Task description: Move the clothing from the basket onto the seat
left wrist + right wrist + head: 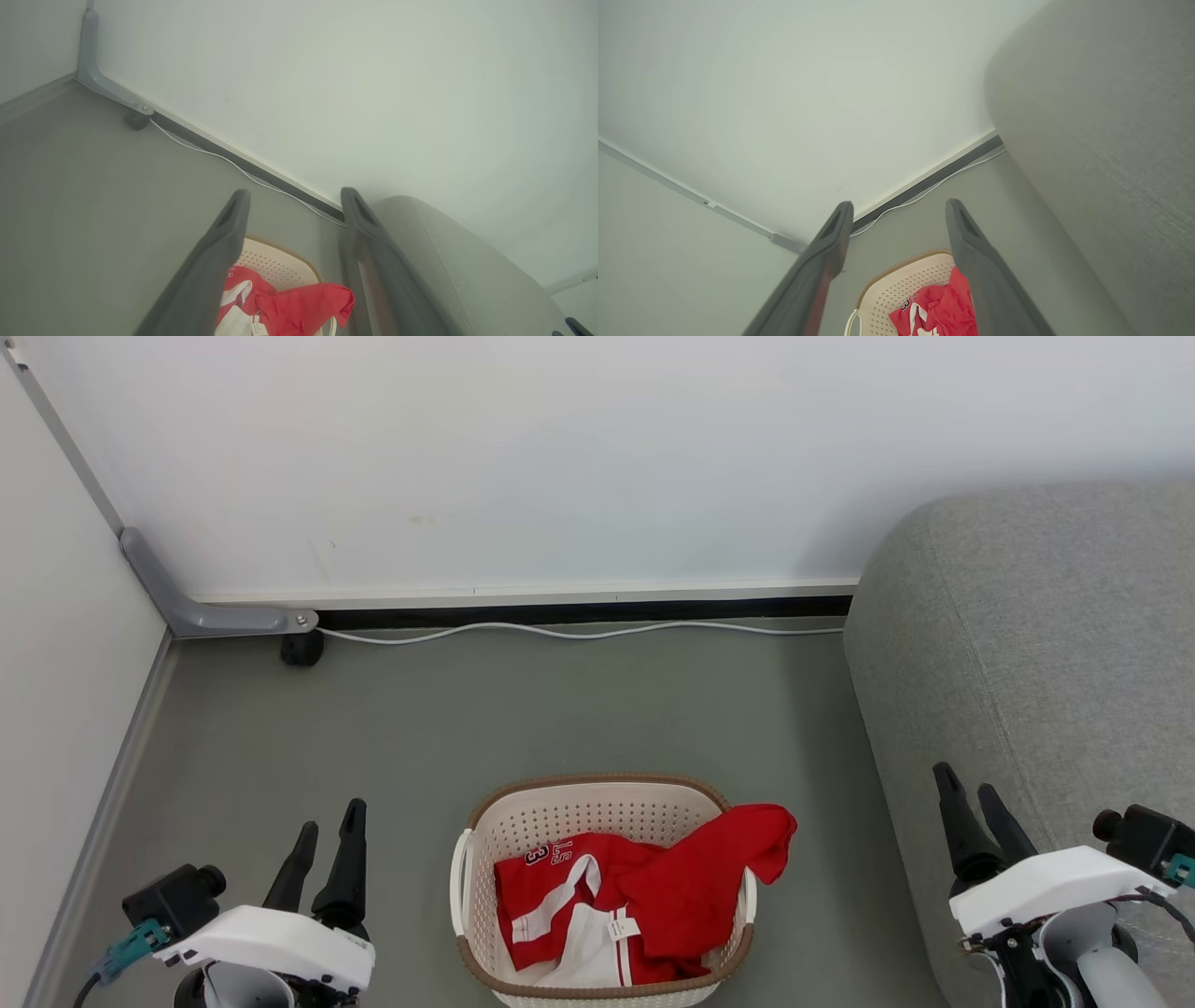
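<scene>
Lying apparently clear of left pincer [330,819]: clothing [672,891].

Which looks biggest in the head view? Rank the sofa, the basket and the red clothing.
1. sofa, though cut off by the frame
2. basket
3. red clothing, mostly inside the basket

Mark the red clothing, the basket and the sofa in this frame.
clothing [691,887], head view, on the red fold draped over the rim.
basket [597,817], head view, on its bare perforated back wall.
sofa [1046,644], head view, on its grey rounded top.
</scene>
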You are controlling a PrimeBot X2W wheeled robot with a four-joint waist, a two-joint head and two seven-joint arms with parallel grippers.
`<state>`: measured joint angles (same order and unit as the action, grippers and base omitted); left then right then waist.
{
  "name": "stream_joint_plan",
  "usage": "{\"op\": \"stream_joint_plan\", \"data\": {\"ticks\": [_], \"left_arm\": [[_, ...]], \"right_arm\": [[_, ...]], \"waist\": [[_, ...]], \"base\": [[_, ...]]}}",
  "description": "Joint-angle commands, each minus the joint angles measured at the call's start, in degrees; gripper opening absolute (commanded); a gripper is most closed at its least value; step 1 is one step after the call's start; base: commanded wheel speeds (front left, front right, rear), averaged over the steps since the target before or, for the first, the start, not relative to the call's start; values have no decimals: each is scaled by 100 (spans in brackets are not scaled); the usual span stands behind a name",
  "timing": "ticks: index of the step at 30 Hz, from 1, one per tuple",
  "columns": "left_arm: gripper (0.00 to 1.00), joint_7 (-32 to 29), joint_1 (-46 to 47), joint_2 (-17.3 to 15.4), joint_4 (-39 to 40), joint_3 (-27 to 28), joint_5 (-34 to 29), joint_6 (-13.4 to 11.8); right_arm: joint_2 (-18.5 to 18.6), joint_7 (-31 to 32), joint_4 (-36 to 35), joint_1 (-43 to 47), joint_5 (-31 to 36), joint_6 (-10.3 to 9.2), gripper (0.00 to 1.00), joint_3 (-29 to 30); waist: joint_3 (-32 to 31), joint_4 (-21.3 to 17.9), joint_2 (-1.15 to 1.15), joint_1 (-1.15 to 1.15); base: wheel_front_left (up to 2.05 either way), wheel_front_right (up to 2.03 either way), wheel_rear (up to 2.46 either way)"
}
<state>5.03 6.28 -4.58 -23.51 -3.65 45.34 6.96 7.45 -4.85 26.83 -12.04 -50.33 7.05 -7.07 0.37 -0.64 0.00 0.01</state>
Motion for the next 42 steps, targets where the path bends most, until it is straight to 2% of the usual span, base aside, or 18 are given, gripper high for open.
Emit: {"op": "stream_joint_plan", "data": {"ticks": [1, 23, 42], "left_arm": [[100, 81, 335, -110, 110, 81, -206, 30], [100, 451, 557, -186, -32, -53, -1860, 39], [100, 754, 691, -165, -172, 147, -3082, 47]], "right_arm": [[112, -101, -108, -299, 182, 32, 100, -112], [318, -471, 159, -639, 1587, 37, 100, -558], [414, -772, 427, -888, 2761, 41, 100, -673]], "waist": [[1, -1, 0, -1], [9, -22, 0, -1], [-12, -22, 0, -1]], "base": [[0, 0, 0], [0, 0, 0], [0, 0, 0]]}}
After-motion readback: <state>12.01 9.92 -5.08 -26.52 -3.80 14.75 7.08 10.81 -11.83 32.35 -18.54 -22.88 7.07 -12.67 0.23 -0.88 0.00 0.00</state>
